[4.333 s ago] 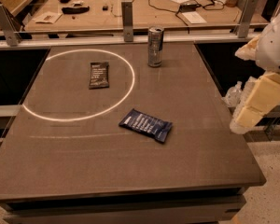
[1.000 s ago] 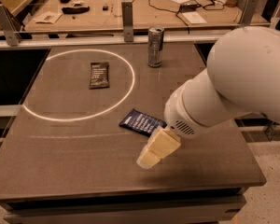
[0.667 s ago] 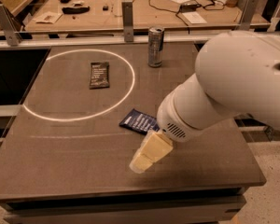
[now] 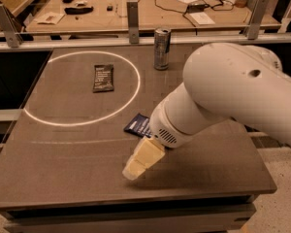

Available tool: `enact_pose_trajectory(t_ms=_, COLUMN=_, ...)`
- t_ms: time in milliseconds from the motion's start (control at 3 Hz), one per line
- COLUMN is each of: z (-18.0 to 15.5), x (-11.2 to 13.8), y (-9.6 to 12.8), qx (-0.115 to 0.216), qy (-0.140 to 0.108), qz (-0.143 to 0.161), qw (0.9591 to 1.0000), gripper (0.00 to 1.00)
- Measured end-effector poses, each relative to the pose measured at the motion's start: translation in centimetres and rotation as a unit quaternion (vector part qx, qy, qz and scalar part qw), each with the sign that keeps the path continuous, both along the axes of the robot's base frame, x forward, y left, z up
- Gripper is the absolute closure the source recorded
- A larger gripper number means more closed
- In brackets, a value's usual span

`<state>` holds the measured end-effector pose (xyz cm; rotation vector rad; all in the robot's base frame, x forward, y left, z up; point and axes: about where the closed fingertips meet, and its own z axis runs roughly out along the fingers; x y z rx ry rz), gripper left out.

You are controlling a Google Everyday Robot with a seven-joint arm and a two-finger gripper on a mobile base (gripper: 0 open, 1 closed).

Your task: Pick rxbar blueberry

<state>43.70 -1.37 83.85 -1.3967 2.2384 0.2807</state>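
The rxbar blueberry (image 4: 137, 125) is a dark navy wrapped bar lying flat on the brown table (image 4: 63, 154), just right of the white circle. Only its left end shows; the white arm (image 4: 218, 101) covers the rest. My gripper (image 4: 137, 165) is the cream-coloured piece at the arm's end. It hangs low over the table, just in front of the bar and slightly left of it.
A smaller black-brown wrapped bar (image 4: 103, 77) lies inside the white circle (image 4: 82, 89) painted on the table. A silver can (image 4: 161, 49) stands upright at the table's back edge. Behind it is a rail with metal posts (image 4: 132, 14) and a cluttered bench.
The arm swung in from the right edge across the table. In the last second the gripper has slid further left, and the arm now covers more of the blue bar.
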Motion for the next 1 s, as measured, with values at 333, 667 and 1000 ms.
enact_pose_trajectory(t_ms=333, z=-0.4, x=1.9, y=0.5, qx=0.0, qy=-0.001, qz=0.004, qw=1.0, gripper=0.0)
enact_pose_trajectory(t_ms=667, z=-1.4, x=3.4, y=0.5, qx=-0.002, qy=0.011, qz=0.006, qw=0.9999, gripper=0.0)
enact_pose_trajectory(t_ms=1000, z=-2.6, x=4.4, y=-0.6, qx=0.006, qy=0.029, qz=0.001, qw=0.9996, gripper=0.18)
